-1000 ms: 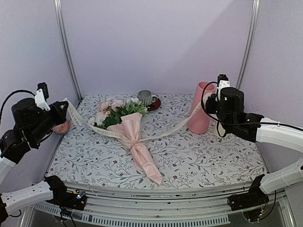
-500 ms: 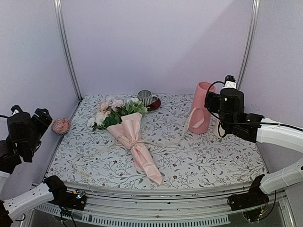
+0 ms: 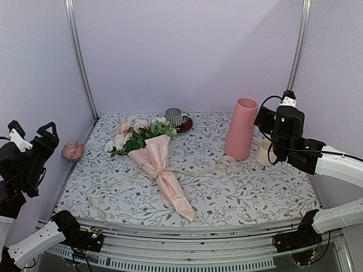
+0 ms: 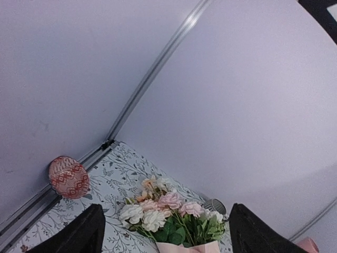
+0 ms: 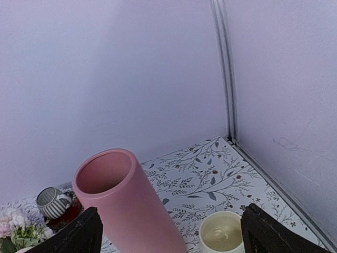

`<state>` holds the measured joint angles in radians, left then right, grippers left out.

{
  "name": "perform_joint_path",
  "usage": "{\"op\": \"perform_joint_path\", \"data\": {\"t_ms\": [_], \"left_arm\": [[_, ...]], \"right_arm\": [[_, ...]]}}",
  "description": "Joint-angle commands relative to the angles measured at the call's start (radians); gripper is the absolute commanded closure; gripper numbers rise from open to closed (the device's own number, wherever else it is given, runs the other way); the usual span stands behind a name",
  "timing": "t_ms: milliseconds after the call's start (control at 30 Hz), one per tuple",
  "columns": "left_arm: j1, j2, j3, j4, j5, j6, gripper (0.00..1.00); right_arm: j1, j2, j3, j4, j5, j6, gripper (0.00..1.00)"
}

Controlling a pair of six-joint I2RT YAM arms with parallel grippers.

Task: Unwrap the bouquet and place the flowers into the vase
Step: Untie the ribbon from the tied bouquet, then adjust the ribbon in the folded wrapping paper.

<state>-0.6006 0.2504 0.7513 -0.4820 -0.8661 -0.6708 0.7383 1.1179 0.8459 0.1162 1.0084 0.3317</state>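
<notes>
Bouquet lies mid-bench, heads toward far-left corner. Paper soft, light, crushable; ribbon slack. Likely best hold: paper waist. Vase far right. Left gripper, right gripper spread, empty.

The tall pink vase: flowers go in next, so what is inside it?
The tall matte pink cylinder vase stands open; the right wrist view shows only bare pink inner wall below its rim. Its bottom is hidden by the near wall.
</notes>
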Motion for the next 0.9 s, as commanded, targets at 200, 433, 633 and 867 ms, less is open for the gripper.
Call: {"op": "perform_joint_path", "data": {"t_ms": [200, 433, 633, 867], "left_arm": [[0.011, 0.368, -0.023, 0.217, 0.585, 0.254, 0.12], [0.01, 0.578, 0.009, 0.211, 0.752, 0.3, 0.12], [0.01, 0.632, -0.049, 0.268, 0.823, 0.285, 0.09], [0.065, 0.718, -0.158, 0.4, 0.961, 0.184, 0.02]], "right_arm": [[-0.004, 0.098, 0.05, 0.054, -0.68, -0.229, 0.06], [0.011, 0.162, 0.081, 0.056, -0.974, -0.276, 0.04], [0.057, 0.251, 0.103, 0.049, -1.052, -0.28, 0.04], [0.068, 0.395, 0.146, -0.006, -1.134, -0.215, 0.02]]}}
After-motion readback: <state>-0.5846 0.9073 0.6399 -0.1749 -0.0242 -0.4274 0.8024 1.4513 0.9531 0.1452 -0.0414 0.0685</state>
